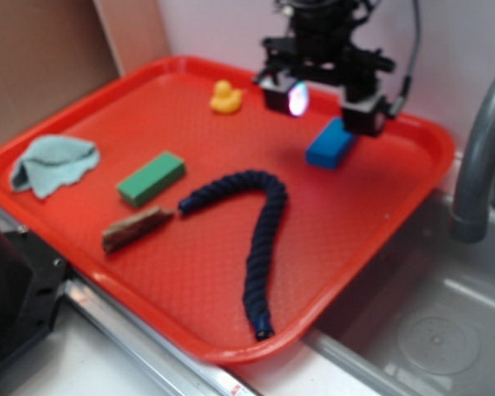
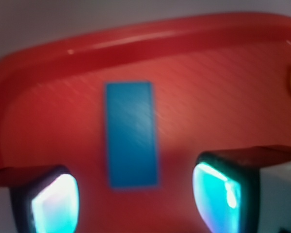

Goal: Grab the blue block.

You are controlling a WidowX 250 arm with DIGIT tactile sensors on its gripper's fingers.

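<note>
Exterior view only: green block (image 1: 151, 178), dark rope (image 1: 260, 239), whole yellow duck (image 1: 225, 97), cloth (image 1: 54, 163), wood piece (image 1: 136, 228), all on the red tray (image 1: 231, 346).

Wrist view only: blue block (image 2: 132, 134) full top face, a smooth bright rectangle, long axis running away from the camera, lying between the fingertips (image 2: 56, 204).

Gripper (image 1: 334, 106): jaws open, above the block, at the tray's far right.
</note>
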